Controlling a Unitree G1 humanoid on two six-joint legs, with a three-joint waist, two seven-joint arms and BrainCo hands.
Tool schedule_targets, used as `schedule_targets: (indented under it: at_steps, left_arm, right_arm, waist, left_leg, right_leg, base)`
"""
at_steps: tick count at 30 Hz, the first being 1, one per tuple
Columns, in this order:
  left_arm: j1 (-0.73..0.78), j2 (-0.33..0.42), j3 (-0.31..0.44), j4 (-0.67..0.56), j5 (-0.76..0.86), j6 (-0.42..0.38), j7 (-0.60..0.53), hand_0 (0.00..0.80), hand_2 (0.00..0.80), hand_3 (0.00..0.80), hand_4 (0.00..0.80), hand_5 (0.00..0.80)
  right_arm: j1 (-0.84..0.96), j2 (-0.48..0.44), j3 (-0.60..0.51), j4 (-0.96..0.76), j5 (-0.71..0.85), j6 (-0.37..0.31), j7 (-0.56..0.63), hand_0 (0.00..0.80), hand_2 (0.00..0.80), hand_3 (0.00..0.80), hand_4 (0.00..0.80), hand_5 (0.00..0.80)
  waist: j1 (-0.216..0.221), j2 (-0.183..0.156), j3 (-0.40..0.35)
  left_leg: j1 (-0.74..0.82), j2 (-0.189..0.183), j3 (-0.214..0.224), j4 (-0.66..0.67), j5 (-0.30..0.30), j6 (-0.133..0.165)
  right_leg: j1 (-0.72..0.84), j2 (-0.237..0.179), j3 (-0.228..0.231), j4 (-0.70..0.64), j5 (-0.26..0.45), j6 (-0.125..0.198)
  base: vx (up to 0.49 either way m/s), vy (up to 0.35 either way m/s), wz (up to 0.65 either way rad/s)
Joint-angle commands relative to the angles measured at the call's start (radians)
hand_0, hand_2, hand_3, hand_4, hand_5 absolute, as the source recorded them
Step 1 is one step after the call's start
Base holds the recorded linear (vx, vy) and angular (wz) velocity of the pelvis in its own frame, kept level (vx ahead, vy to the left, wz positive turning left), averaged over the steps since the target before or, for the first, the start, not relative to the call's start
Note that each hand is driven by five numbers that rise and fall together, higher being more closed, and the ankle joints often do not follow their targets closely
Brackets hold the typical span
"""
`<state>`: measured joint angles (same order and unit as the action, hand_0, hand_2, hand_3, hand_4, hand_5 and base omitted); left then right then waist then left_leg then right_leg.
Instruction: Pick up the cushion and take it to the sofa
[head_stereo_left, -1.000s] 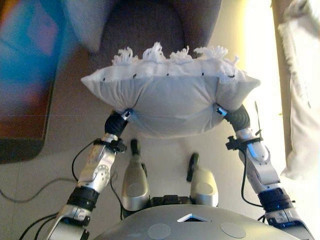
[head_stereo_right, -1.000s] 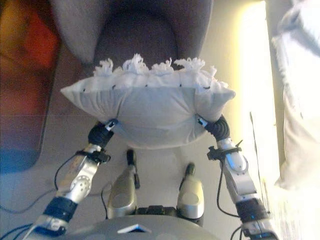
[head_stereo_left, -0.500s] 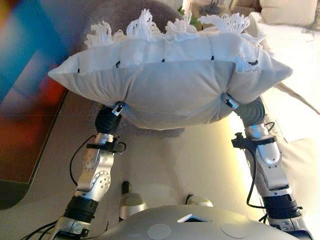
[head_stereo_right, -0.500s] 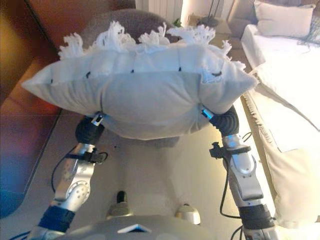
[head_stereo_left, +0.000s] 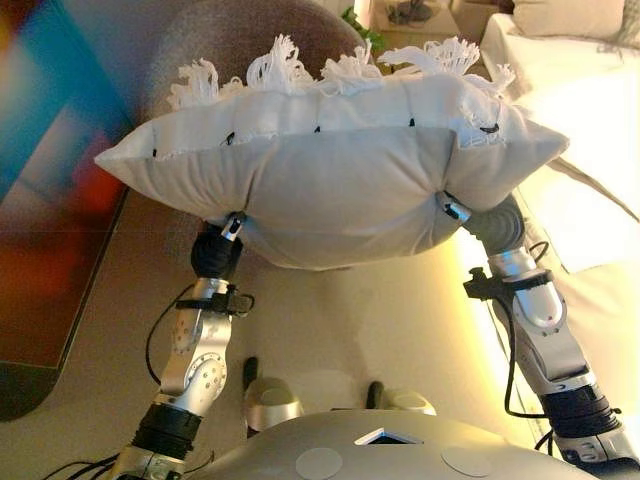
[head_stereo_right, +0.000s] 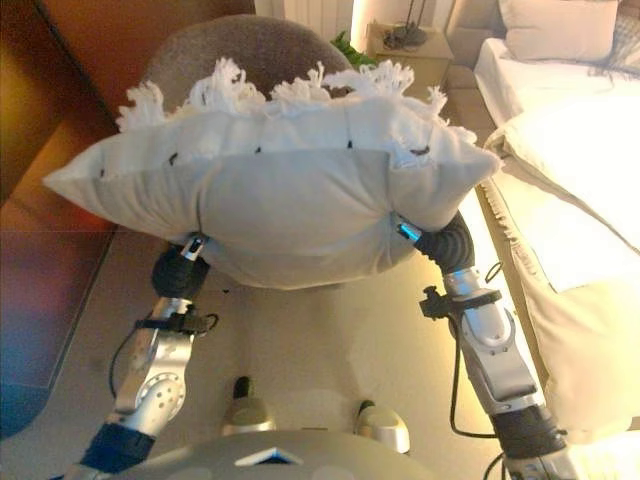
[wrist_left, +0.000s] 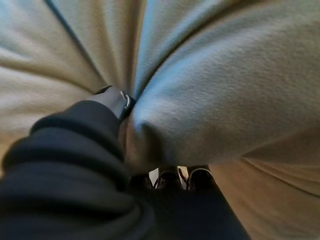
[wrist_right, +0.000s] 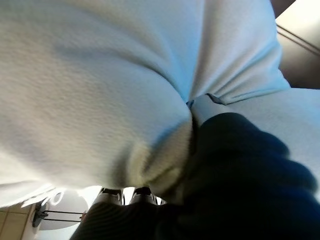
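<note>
Cushion (head_stereo_left: 330, 190), a pale grey one with a white tasselled fringe along its far edge, is held up in the air between the two hands, roughly upright. The left hand (head_stereo_left: 222, 243) grips its side facing the robot near the left end, and the right hand (head_stereo_left: 480, 222) grips the same side near the right end; the fabric is dented and folded around both. In the left wrist view the fingers (wrist_left: 167, 177) are seen buried in the cloth, and in the right wrist view the fingers (wrist_right: 112, 195) are likewise sunk into it, so whether either hand is curled or straight cannot be told. A round brown-grey armchair (head_stereo_right: 240, 55) stands just beyond the cushion, partly hidden by it. To the right a cream sofa (head_stereo_right: 580, 130) with a loose back pillow (head_stereo_right: 555, 25) is seen, near the right arm. A small side table (head_stereo_right: 405, 45) stands far between armchair and sofa.
</note>
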<state>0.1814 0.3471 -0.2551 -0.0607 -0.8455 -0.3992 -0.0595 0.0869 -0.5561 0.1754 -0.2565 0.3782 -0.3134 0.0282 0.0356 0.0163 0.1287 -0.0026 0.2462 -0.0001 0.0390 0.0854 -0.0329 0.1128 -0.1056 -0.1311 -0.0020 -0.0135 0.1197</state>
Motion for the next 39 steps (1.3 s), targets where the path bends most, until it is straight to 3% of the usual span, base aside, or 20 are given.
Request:
schedule_targets:
  at_steps: [1, 5, 8, 12, 13, 17, 19, 20, 21, 23, 24, 26, 27, 29, 30, 32, 34, 36, 38, 39]
  left_arm:
    - [-0.152, 0.007, 0.006, -0.206, 0.041, -0.089, -0.05, 0.8, 0.8, 0.8, 0.8, 0.8]
    - [-0.153, 0.007, -0.004, -0.198, 0.048, -0.075, -0.036, 0.8, 0.8, 0.8, 0.8, 0.8]
    - [-0.164, 0.006, -0.023, -0.184, 0.034, -0.101, -0.022, 0.8, 0.8, 0.8, 0.8, 0.8]
    - [-0.17, 0.005, -0.036, -0.177, 0.014, -0.106, -0.041, 0.8, 0.8, 0.8, 0.8, 0.8]
    - [-0.167, 0.002, -0.046, -0.177, 0.026, -0.113, -0.038, 0.8, 0.8, 0.8, 0.8, 0.8]
    - [-0.159, -0.002, -0.052, -0.184, 0.035, -0.157, -0.021, 0.8, 0.8, 0.8, 0.8, 0.8]
    - [-0.168, -0.004, -0.048, -0.179, 0.04, -0.178, -0.016, 0.8, 0.8, 0.8, 0.8, 0.8]
    - [-0.183, -0.004, -0.04, -0.171, 0.048, -0.189, -0.02, 0.8, 0.8, 0.8, 0.8, 0.8]
    - [-0.192, -0.003, -0.032, -0.169, 0.08, -0.19, -0.016, 0.8, 0.8, 0.8, 0.8, 0.8]
    - [-0.195, 0.007, -0.028, -0.169, 0.138, -0.172, 0.005, 0.8, 0.8, 0.8, 0.8, 0.8]
    - [-0.199, 0.015, -0.024, -0.17, 0.155, -0.142, 0.01, 0.8, 0.8, 0.8, 0.8, 0.8]
    - [-0.205, 0.03, -0.011, -0.18, 0.202, -0.115, 0.0, 0.8, 0.8, 0.8, 0.8, 0.8]
    - [-0.2, 0.042, -0.005, -0.176, 0.223, -0.113, -0.014, 0.8, 0.8, 0.8, 0.8, 0.8]
    - [-0.215, 0.062, 0.003, -0.158, 0.164, -0.094, -0.027, 0.8, 0.8, 0.8, 0.8, 0.8]
    - [-0.228, 0.064, 0.019, -0.135, 0.152, -0.092, -0.05, 0.8, 0.8, 0.8, 0.8, 0.8]
    - [-0.233, 0.06, 0.025, -0.123, 0.17, -0.11, -0.056, 0.8, 0.8, 0.8, 0.8, 0.8]
    - [-0.229, 0.054, 0.021, -0.144, 0.172, -0.108, -0.043, 0.8, 0.8, 0.8, 0.8, 0.8]
    - [-0.223, 0.037, 0.005, -0.147, 0.185, -0.112, -0.046, 0.8, 0.8, 0.8, 0.8, 0.8]
    - [-0.219, 0.025, -0.016, -0.141, 0.19, -0.119, -0.062, 0.8, 0.8, 0.8, 0.8, 0.8]
    - [-0.218, 0.015, -0.031, -0.138, 0.203, -0.129, -0.074, 0.8, 0.8, 0.8, 0.8, 0.8]
  right_arm:
    - [-0.164, 0.047, 0.084, -0.084, -0.015, -0.114, 0.074, 0.8, 0.8, 0.8, 0.8, 0.8]
    - [-0.2, 0.098, 0.147, -0.065, -0.071, -0.094, 0.022, 0.8, 0.8, 0.8, 0.8, 0.8]
    - [-0.208, 0.093, 0.172, -0.07, -0.107, -0.078, -0.008, 0.8, 0.8, 0.8, 0.8, 0.8]
    - [-0.177, 0.075, 0.151, -0.063, -0.089, -0.093, -0.013, 0.8, 0.8, 0.8, 0.8, 0.8]
    - [-0.162, 0.076, 0.144, -0.059, -0.081, -0.096, -0.004, 0.8, 0.8, 0.8, 0.8, 0.8]
    - [-0.138, 0.065, 0.134, -0.06, -0.064, -0.121, 0.026, 0.8, 0.8, 0.8, 0.8, 0.8]
    - [-0.147, 0.054, 0.127, -0.054, -0.042, -0.142, 0.039, 0.8, 0.8, 0.8, 0.8, 0.8]
    - [-0.166, 0.044, 0.12, -0.048, -0.006, -0.157, 0.055, 0.8, 0.8, 0.8, 0.8, 0.8]
    - [-0.175, 0.04, 0.116, -0.042, 0.021, -0.172, 0.064, 0.8, 0.8, 0.8, 0.8, 0.8]
    - [-0.166, 0.053, 0.105, -0.028, 0.046, -0.179, 0.076, 0.8, 0.8, 0.8, 0.8, 0.8]
    - [-0.159, 0.063, 0.089, -0.026, 0.07, -0.169, 0.088, 0.8, 0.8, 0.8, 0.8, 0.8]
    - [-0.152, 0.085, 0.09, -0.036, 0.075, -0.166, 0.113, 0.8, 0.8, 0.8, 0.8, 0.8]
    - [-0.143, 0.107, 0.1, -0.042, 0.035, -0.171, 0.12, 0.8, 0.8, 0.8, 0.8, 0.8]
    - [-0.134, 0.115, 0.107, -0.054, 0.033, -0.174, 0.11, 0.8, 0.8, 0.8, 0.8, 0.8]
    - [-0.134, 0.121, 0.104, -0.059, 0.034, -0.163, 0.109, 0.8, 0.8, 0.8, 0.8, 0.8]
    - [-0.159, 0.132, 0.104, -0.041, 0.028, -0.149, 0.106, 0.8, 0.8, 0.8, 0.8, 0.8]
    - [-0.18, 0.134, 0.11, -0.024, 0.02, -0.148, 0.092, 0.8, 0.8, 0.8, 0.8, 0.8]
    - [-0.166, 0.136, 0.116, -0.024, 0.007, -0.162, 0.084, 0.8, 0.8, 0.8, 0.8, 0.8]
    - [-0.16, 0.13, 0.122, -0.022, -0.001, -0.167, 0.067, 0.8, 0.8, 0.8, 0.8, 0.8]
    - [-0.158, 0.129, 0.129, -0.012, -0.011, -0.175, 0.05, 0.8, 0.8, 0.8, 0.8, 0.8]
  waist:
    - [0.025, -0.06, 0.034]
    - [0.054, -0.023, 0.057]
    - [0.066, -0.006, 0.069]
    - [0.071, 0.003, 0.079]
    - [0.07, 0.007, 0.081]
    - [0.068, 0.007, 0.095]
    - [0.073, 0.0, 0.107]
    - [0.077, -0.006, 0.107]
    - [0.076, -0.012, 0.099]
    - [0.07, -0.024, 0.075]
    - [0.076, -0.042, 0.051]
    - [0.094, -0.07, 0.015]
    - [0.095, -0.083, -0.003]
    - [0.087, -0.086, -0.014]
    - [0.089, -0.089, -0.026]
    - [0.1, -0.089, -0.032]
    - [0.098, -0.072, -0.025]
    - [0.079, -0.071, -0.023]
    - [0.059, -0.077, -0.022]
    - [0.039, -0.079, -0.022]
  left_leg:
    - [-0.079, -0.159, 0.005, 0.241, -0.126, -0.028]
    - [-0.115, -0.232, -0.005, 0.221, -0.096, -0.029]
    - [-0.136, -0.238, -0.005, 0.105, -0.04, -0.033]
    - [-0.15, -0.198, -0.001, -0.054, 0.054, -0.053]
    - [-0.151, -0.169, -0.009, -0.103, 0.082, -0.065]
    - [-0.196, -0.109, -0.082, -0.126, 0.106, -0.087]
    - [-0.207, -0.085, -0.119, -0.126, 0.109, -0.091]
    - [-0.205, -0.069, -0.124, -0.126, 0.088, -0.088]
    - [-0.198, -0.066, -0.095, -0.107, 0.058, -0.08]
    - [-0.193, -0.081, -0.049, -0.033, 0.035, -0.066]
    - [-0.209, -0.122, -0.051, 0.039, 0.005, -0.041]
    - [-0.244, -0.191, -0.042, 0.115, -0.052, 0.006]
    - [-0.243, -0.227, -0.03, 0.129, -0.078, 0.03]
    - [-0.23, -0.253, -0.029, 0.116, -0.079, 0.044]
    - [-0.217, -0.267, -0.01, 0.101, -0.073, 0.04]
    - [-0.185, -0.273, 0.031, 0.081, -0.073, 0.029]
    - [-0.147, -0.276, 0.026, 0.073, -0.085, 0.024]
    - [-0.111, -0.293, 0.0, 0.077, -0.103, 0.026]
    - [-0.078, -0.312, -0.019, 0.081, -0.127, 0.027]
    - [-0.049, -0.325, -0.035, 0.077, -0.151, 0.032]
  right_leg:
    - [0.002, 0.034, -0.042, 0.034, -0.091, -0.093]
    - [0.034, 0.074, -0.048, 0.09, -0.136, -0.106]
    - [0.05, 0.105, -0.045, 0.12, -0.174, -0.116]
    - [0.08, 0.139, -0.038, 0.184, -0.237, -0.131]
    - [0.09, 0.144, -0.027, 0.218, -0.266, -0.136]
    - [0.099, 0.133, -0.001, 0.305, -0.342, -0.138]
    - [0.097, 0.106, 0.012, 0.352, -0.381, -0.124]
    - [0.105, 0.061, 0.019, 0.384, -0.402, -0.093]
    - [0.115, 0.019, 0.015, 0.406, -0.401, -0.068]
    - [0.135, -0.037, 0.004, 0.467, -0.372, -0.039]
    - [0.164, -0.073, -0.001, 0.497, -0.311, -0.013]
    - [0.198, -0.115, -0.012, 0.514, -0.206, 0.0]
    - [0.171, -0.096, 0.02, 0.529, -0.118, 0.011]
    - [0.126, -0.033, 0.055, 0.507, -0.083, 0.019]
    - [0.098, -0.013, 0.009, 0.441, -0.063, 0.02]
    - [0.07, -0.026, -0.098, 0.34, -0.056, 0.018]
    - [0.016, 0.019, -0.124, 0.214, -0.122, -0.033]
    - [-0.026, 0.042, -0.091, 0.131, -0.102, -0.059]
    - [-0.054, 0.044, -0.051, 0.05, -0.036, -0.053]
    - [-0.082, 0.038, 0.009, -0.008, 0.02, -0.034]
  base:
    - [0.092, -0.101, 0.01]
    - [0.201, -0.029, 0.11]
    - [0.295, 0.075, 0.12]
    - [0.479, 0.141, 0.2]
    - [0.607, 0.237, 0.14]
    - [0.605, 0.323, 0.1]
    - [0.603, 0.41, 0.17]
    - [0.804, 0.582, 0.05]
    - [0.881, 0.638, -0.16]
    - [0.823, 0.556, -0.42]
    - [0.747, 0.467, -0.23]
    - [0.749, 0.439, -0.08]
    - [0.706, 0.397, -0.07]
    - [0.528, 0.276, 0.13]
    - [0.462, 0.224, 0.23]
    - [0.37, 0.165, -0.07]
    - [0.321, 0.102, -0.47]
    - [0.326, 0.076, -0.19]
    - [0.343, 0.049, 0.31]
    - [0.361, 0.024, 0.32]
